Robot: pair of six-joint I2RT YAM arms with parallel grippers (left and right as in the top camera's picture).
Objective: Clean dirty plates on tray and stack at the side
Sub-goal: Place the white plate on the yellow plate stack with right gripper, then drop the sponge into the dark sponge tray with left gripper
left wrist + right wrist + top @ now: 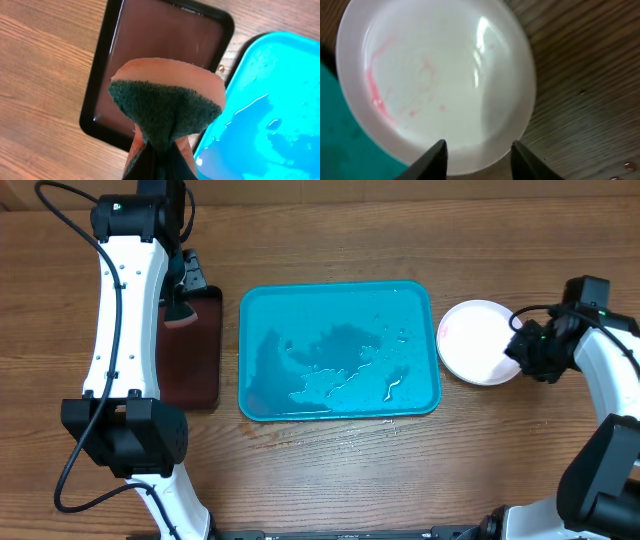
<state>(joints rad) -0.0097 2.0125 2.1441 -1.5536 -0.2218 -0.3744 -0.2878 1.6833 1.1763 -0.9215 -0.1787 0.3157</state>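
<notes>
A white plate (478,340) with faint red smears lies on the table just right of the turquoise tray (255,310). It fills the right wrist view (435,75). My right gripper (522,348) is open at the plate's right rim, its fingertips (479,150) over the rim and not closed on it. My left gripper (180,285) is shut on a sponge (167,107), pink with a dark green scouring face, held above the dark red tray (150,40). The turquoise tray holds only puddles of water. The blue and yellow-green plates are out of view.
The black-rimmed dark red tray (195,355) lies left of the turquoise tray, partly under my left arm. Water pools on the turquoise tray (280,110). A few droplets lie on the wood in front of it.
</notes>
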